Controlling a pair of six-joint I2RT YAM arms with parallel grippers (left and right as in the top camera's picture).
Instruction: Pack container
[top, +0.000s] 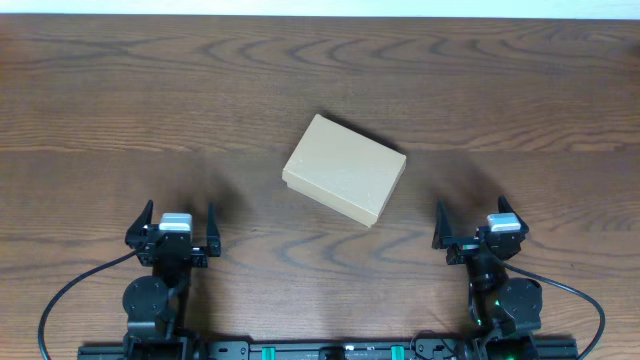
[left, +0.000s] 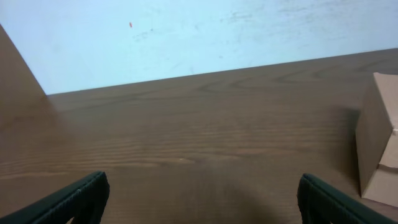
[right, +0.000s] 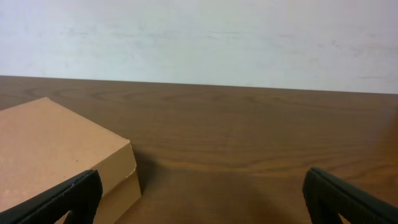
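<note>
Wood-grain worktop (top: 200, 100), pale wall behind. We have the container (top: 344, 168) sitting mid-worktop, lid shut, skewed to both arms, between them and further out. Left pincer (top: 179, 210) and right pincer (top: 472, 210) are both released, jaws wide, empty, well apart from the container. Risks as we see them: it looks light, so prying the lid with one arm probably slides or spins it. The skew means a straight approach meets a corner first. We can't make out the flap's free edge from these views. Nothing to pack shows anywhere.
</note>
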